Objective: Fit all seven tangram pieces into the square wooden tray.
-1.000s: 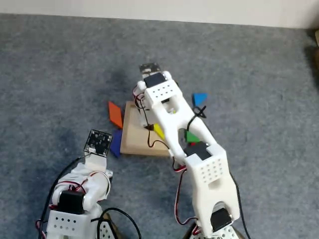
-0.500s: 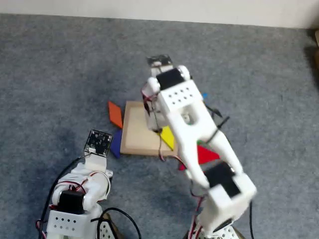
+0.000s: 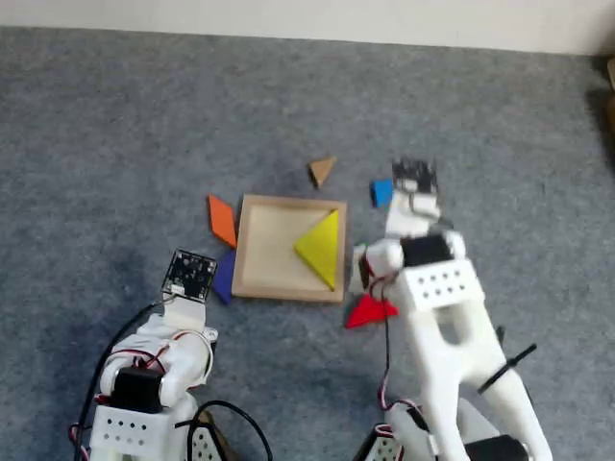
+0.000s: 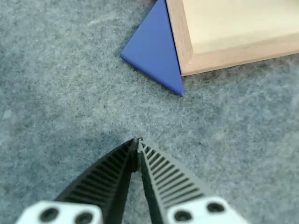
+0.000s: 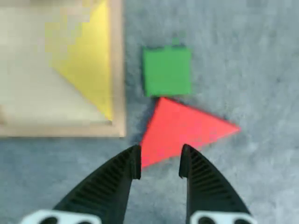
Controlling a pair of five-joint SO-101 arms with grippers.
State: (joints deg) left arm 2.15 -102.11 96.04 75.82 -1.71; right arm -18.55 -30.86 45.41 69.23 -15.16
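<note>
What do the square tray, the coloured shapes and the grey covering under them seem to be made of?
The tray looks like pale, matte wood, tan and unpainted. The yellow triangle and red triangle show flat, even colour, perhaps painted wood or plastic; I cannot tell which. The grey surface is fuzzy and speckled, probably short-pile carpet or felt.

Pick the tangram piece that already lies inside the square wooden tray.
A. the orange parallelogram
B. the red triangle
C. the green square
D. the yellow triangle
D: the flat yellow triangle lies inside the square wooden tray, within its rim on the light wood.
</note>
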